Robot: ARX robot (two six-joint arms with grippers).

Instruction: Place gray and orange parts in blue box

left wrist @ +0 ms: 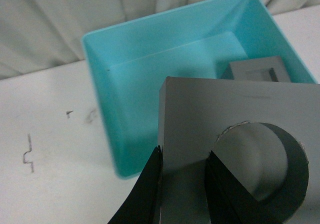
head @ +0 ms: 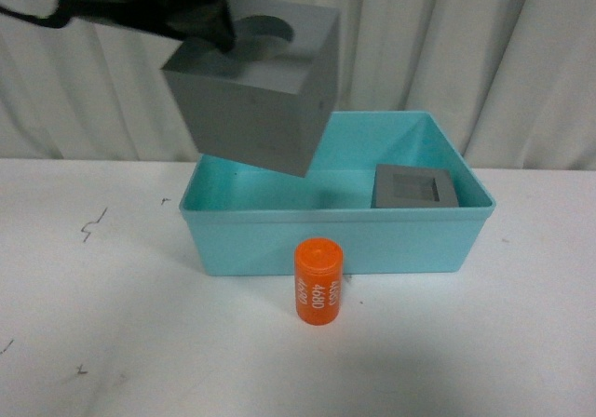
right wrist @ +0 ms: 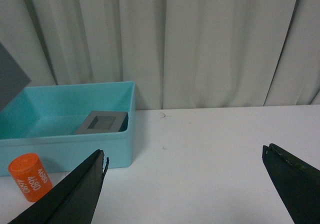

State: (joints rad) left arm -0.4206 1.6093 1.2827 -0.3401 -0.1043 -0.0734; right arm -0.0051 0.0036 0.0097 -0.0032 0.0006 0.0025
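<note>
White table (head: 112, 333), pale curtain (head: 466, 45): my left pincer (left wrist: 185, 152) clamps the tilted round-recess cube (head: 256, 110) over the blue box (head: 335, 214).
My right pincer (right wrist: 183, 151) gapes wide, empty; my left arm (head: 121, 3) is cropped.

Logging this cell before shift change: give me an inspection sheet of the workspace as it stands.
Surface: white table, few small dark marks.
Job's things: round-recess cube held tilted above blue box; square-recess cube inside box; orange cylinder upright on table before box.
Clutter: nothing seen.
Grippers: left gripper shut on round-recess cube; right gripper open, empty.
Cables: dark loop near left arm, possibly one.
Surroundings: white curtain behind.
</note>
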